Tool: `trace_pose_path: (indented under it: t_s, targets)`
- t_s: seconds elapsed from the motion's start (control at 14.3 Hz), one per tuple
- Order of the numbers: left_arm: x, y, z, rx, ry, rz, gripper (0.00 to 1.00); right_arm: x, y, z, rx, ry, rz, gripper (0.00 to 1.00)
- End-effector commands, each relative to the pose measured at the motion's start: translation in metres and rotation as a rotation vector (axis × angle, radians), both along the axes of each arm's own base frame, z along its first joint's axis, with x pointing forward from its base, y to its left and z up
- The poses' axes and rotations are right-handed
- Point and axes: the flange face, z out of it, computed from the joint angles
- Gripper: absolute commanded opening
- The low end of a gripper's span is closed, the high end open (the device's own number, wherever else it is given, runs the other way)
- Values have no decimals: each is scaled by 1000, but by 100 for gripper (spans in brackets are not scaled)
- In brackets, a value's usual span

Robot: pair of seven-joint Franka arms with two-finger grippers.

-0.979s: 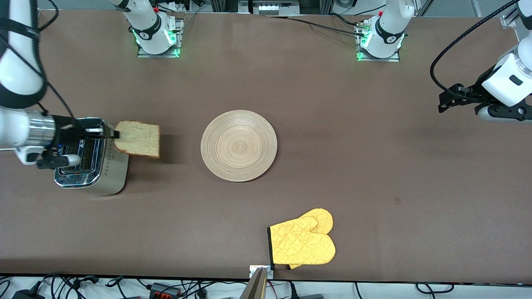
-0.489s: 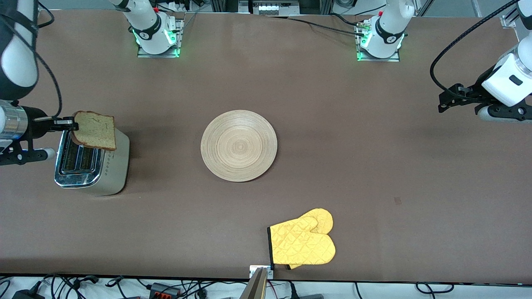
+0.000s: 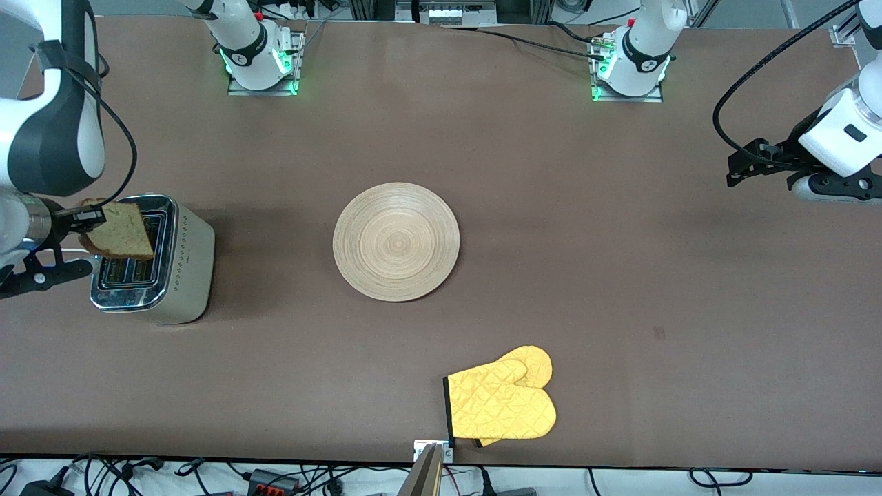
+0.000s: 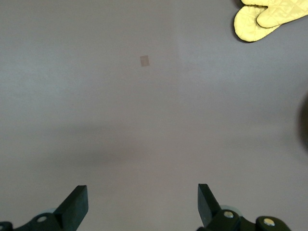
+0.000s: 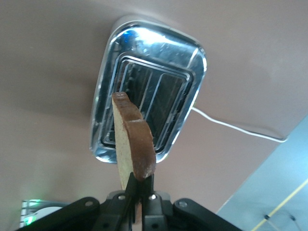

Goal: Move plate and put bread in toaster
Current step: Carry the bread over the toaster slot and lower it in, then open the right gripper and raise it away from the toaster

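Note:
The bread (image 3: 118, 238), a brown speckled slice, hangs over the slots of the silver toaster (image 3: 191, 265) at the right arm's end of the table. My right gripper (image 3: 87, 216) is shut on the slice's crust edge. In the right wrist view the bread (image 5: 133, 142) stands on edge between my right gripper (image 5: 142, 186) and the toaster (image 5: 149, 86) below it. The round wooden plate (image 3: 396, 241) lies mid-table with nothing on it. My left gripper (image 3: 741, 164) waits open over the left arm's end of the table, and in its own view my left gripper (image 4: 143, 204) holds nothing.
A yellow quilted oven mitt (image 3: 501, 402) lies near the table's front edge, nearer the camera than the plate; the mitt (image 4: 269, 17) also shows in the left wrist view. A white cord (image 5: 240, 127) trails from the toaster toward the table's end.
My right gripper has carried the bread from beside the toaster, on the plate's side, back over the toaster's slots and turned it more edge-on. The left arm and plate have not moved.

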Motion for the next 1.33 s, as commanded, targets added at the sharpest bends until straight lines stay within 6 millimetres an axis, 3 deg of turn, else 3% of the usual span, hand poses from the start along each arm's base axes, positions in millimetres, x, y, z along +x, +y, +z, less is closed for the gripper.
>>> trace_pose_path:
  t_s: [0.0,0.56,1.05,1.26]
  targets:
    - [-5,-1,7,-12,2,9,100,15,2,-3,-48,-19,50,0]
    - [-5,0,7,-12,2,10,100,18,6,-28,-76,9,-2,0]
    - [-5,1,6,-12,3,12,100,25,8,-70,-137,5,-160,0]
    - [-5,1,6,-12,3,12,100,26,4,-73,-138,3,-167,0]
